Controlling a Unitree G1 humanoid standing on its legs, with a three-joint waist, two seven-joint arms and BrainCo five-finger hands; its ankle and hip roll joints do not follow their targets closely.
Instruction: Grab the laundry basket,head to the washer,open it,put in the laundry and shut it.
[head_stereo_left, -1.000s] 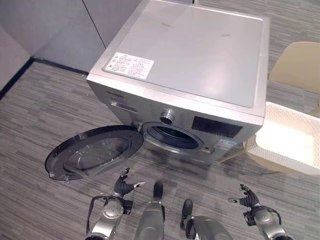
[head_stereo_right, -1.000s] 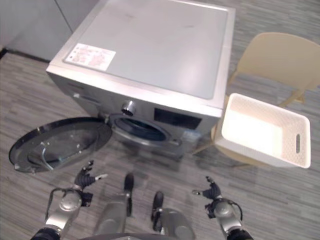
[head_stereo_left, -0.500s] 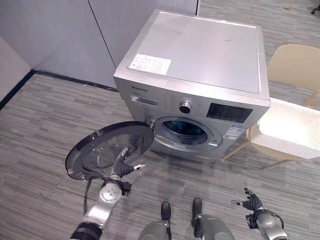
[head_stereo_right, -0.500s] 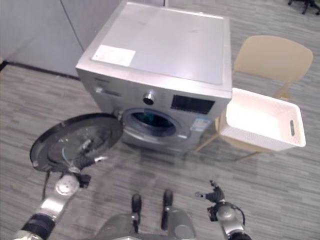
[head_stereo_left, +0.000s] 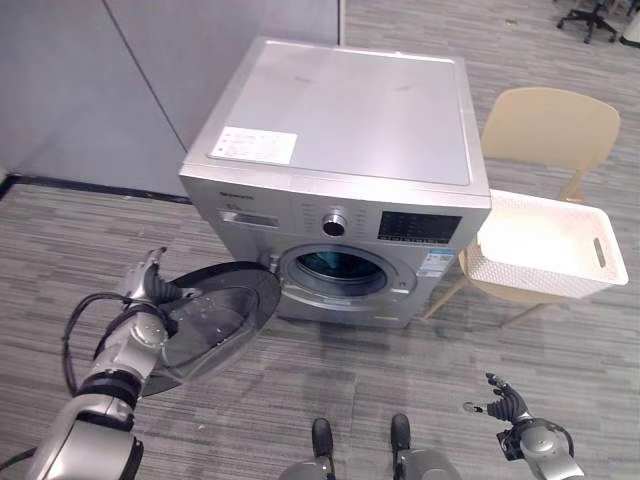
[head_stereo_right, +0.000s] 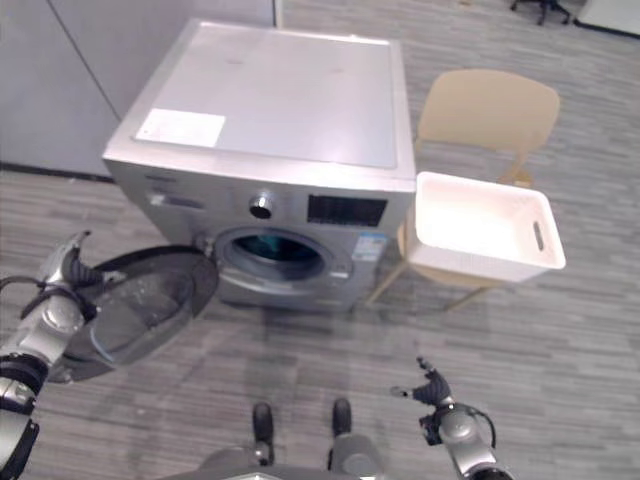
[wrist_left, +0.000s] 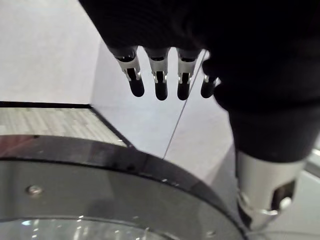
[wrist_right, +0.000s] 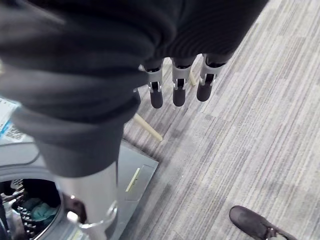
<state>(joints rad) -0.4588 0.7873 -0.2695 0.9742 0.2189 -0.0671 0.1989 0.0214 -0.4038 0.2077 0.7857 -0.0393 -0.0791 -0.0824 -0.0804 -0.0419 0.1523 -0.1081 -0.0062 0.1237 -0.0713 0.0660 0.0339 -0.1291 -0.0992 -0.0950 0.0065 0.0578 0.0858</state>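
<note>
Washer door partly open; left hand at the door's outer edge, basket on the chair.

The washer (head_stereo_left: 340, 170) stands at centre frame with its round door (head_stereo_left: 215, 325) swung out to the lower left, hinged beside the drum opening (head_stereo_left: 338, 270); blue-green laundry (wrist_right: 31, 207) shows inside the drum. The white basket (head_stereo_left: 545, 245) sits on the beige chair (head_stereo_left: 550, 130) at the right of the frame, just beside the washer's right side. The left hand (head_stereo_left: 150, 285) is at centre left, at the door's far rim, its fingers (wrist_left: 160, 80) straight and apart, holding nothing; whether they touch the rim cannot be told. The right hand (head_stereo_left: 510, 408) hangs at the lower right above the grey plank floor (head_stereo_left: 560, 350), fingers relaxed and spread, well apart from washer and basket.
</note>
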